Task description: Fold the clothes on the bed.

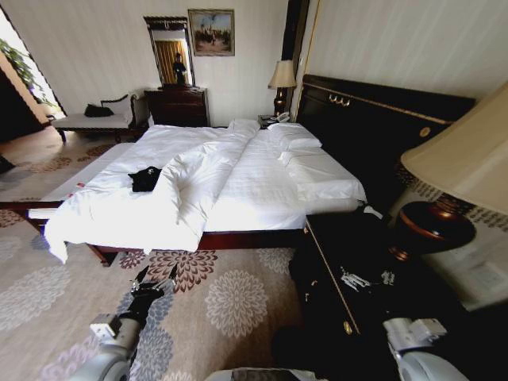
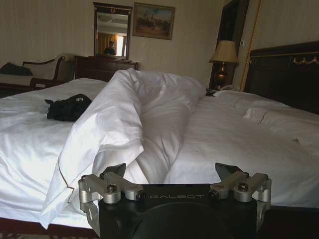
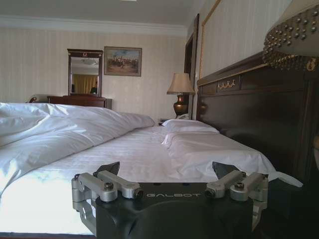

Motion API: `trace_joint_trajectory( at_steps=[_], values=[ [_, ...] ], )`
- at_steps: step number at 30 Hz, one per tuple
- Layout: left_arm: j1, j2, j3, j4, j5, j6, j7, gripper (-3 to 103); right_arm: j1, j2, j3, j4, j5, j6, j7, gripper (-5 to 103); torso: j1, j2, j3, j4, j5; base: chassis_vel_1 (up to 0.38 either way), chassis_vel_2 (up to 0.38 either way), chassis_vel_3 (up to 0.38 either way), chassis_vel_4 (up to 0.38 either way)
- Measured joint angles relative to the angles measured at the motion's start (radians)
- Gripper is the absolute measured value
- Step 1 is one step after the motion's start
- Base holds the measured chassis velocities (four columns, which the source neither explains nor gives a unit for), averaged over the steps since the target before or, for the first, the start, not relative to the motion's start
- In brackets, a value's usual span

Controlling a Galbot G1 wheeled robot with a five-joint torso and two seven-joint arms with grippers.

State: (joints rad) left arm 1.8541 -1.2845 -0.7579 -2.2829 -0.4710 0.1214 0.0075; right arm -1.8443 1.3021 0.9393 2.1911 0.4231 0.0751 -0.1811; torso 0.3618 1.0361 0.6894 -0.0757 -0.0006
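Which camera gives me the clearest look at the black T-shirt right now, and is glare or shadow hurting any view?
Left wrist view: the T-shirt stands out sharply, a dark bunch on the white bed. Head view: wide-angle bending, bright window glare at upper left, the nightstand lost in shadow, left gripper over the carpet. Right wrist view: evenly lit bedding, dark headboard.

You have one bed [image 1: 238, 182] before you, and on it one black T-shirt [image 1: 145, 178], bunched left of the duvet's folded ridge. Two pillows [image 1: 295, 141] lie at the bed's head. Two lamps [image 1: 282, 79] flank it, one each side. Beyond the bed hang one mirror [image 1: 170, 49] and one painting [image 1: 211, 32].
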Motion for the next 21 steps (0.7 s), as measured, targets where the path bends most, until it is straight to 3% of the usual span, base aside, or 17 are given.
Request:
trace_joint_trajectory(
  at_steps=[10, 21],
  values=[
    [-0.019, 0.011, 0.000, -0.004, 0.015, -0.029, -0.001, 100, -0.001, 0.009, -0.001, 0.001, 0.000, 0.001, -0.003, 100, 0.000, 0.000, 0.000, -0.0001, 0.0000, -0.178, 0.178, 0.179, -0.172],
    [0.012, -0.024, -0.004, -0.002, 0.033, -0.051, 0.008, 100, -0.010, 0.015, -0.012, 0.012, 0.006, 0.002, -0.002, 100, 0.000, 0.000, 0.000, 0.0000, 0.0000, -0.230, 0.212, 0.227, -0.228]
  ],
)
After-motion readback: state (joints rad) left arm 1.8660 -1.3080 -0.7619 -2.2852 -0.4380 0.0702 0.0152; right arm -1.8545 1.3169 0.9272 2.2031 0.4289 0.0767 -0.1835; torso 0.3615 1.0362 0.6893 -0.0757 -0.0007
